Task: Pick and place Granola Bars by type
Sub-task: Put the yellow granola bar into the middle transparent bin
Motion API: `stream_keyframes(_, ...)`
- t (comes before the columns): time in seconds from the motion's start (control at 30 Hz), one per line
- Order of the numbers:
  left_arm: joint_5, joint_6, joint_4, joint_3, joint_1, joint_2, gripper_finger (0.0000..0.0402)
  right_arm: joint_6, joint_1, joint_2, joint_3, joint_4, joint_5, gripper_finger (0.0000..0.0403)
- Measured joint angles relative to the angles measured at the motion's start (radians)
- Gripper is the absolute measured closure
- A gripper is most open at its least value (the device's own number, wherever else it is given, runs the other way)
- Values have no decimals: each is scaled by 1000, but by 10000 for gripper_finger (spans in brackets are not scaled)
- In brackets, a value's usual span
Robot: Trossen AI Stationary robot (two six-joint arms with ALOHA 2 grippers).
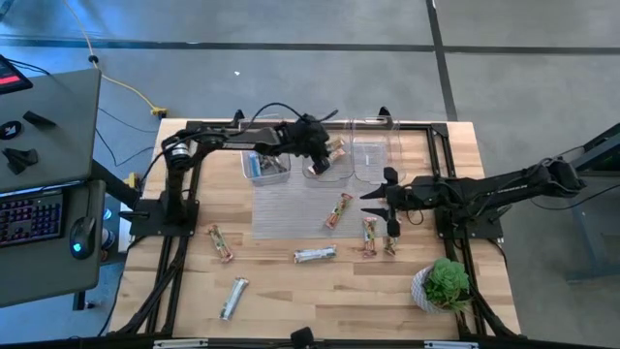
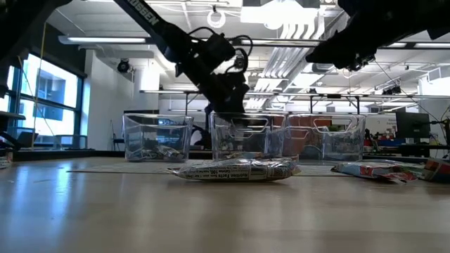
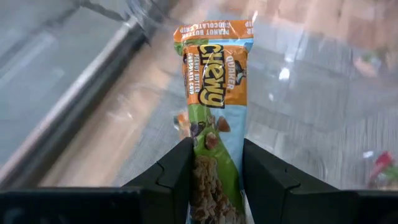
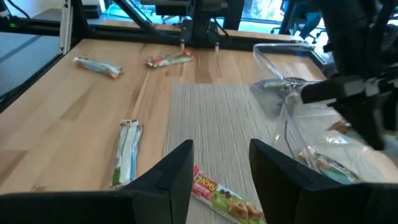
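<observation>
Though gripped: bar between left end effector fingers.

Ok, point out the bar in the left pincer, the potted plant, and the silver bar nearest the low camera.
held bar (image 3: pixel 214 93), left wrist view, printed wrapper front
plant (image 1: pixel 447 279), high view, leaves
silver bar (image 2: pixel 235 170), low view, wrapper middle

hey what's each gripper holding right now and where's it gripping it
The left gripper pinches an orange-green Chewy granola bar near one end, above the middle bin. The right gripper is open and holds nothing.
</observation>
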Motion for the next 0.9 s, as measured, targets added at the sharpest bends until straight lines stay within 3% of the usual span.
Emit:
stream_keyframes(0.4, -17, 11, -15, -2, -5, 62, 281, 0, 0, 27, 0, 27, 4, 263)
stream_keyframes(0.63, -13, 13, -26, -1, -6, 59, 281, 7, 0, 27, 0, -7, 134, 263)
stream_keyframes(0.9, 11, 34, -33, -1, -6, 59, 281, 8, 0, 27, 0, -12, 83, 263)
